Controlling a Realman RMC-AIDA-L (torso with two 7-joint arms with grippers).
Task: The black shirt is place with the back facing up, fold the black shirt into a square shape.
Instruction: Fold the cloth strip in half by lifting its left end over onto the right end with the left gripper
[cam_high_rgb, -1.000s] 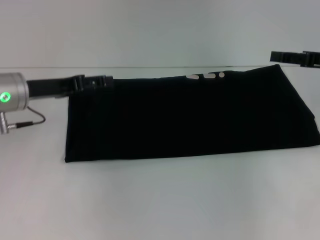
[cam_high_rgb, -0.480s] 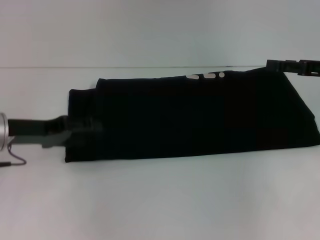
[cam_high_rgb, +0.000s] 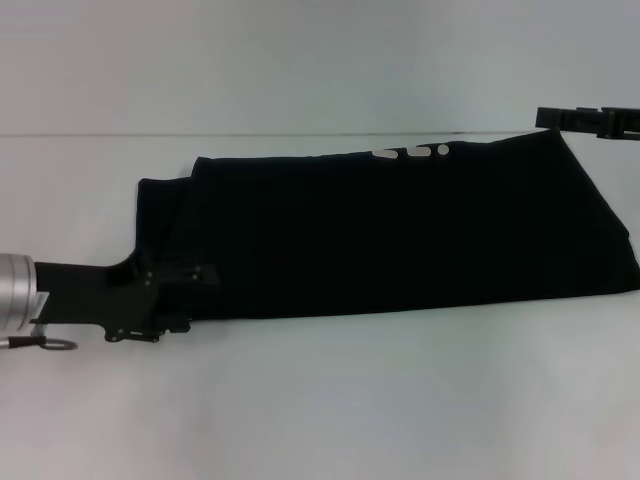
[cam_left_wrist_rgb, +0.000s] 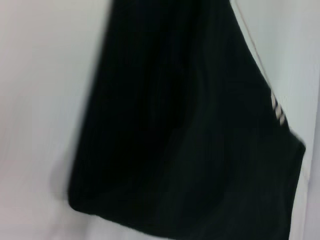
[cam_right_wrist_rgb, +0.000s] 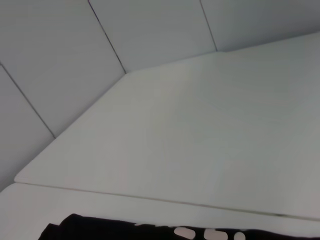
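The black shirt (cam_high_rgb: 390, 235) lies across the middle of the table (cam_high_rgb: 320, 400) as a long folded band. Your left gripper (cam_high_rgb: 165, 300) sits at its near-left corner, your right gripper (cam_high_rgb: 585, 120) by the far-right corner; the left one is open, but I cannot tell whether the right one is. Get a firm hold on both layers at that near-left corner before carrying it right, keeping the edges aligned.

Bare table (cam_high_rgb: 320, 400) seemingly surrounds the black shirt (cam_high_rgb: 400, 235)

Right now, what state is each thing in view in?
black shirt: folded into a long band, flat on the table, pale lettering peeking at its far edge.
left claw: low at the shirt's near left corner.
right claw: above the shirt's far right corner.
table: white, bearing the shirt.
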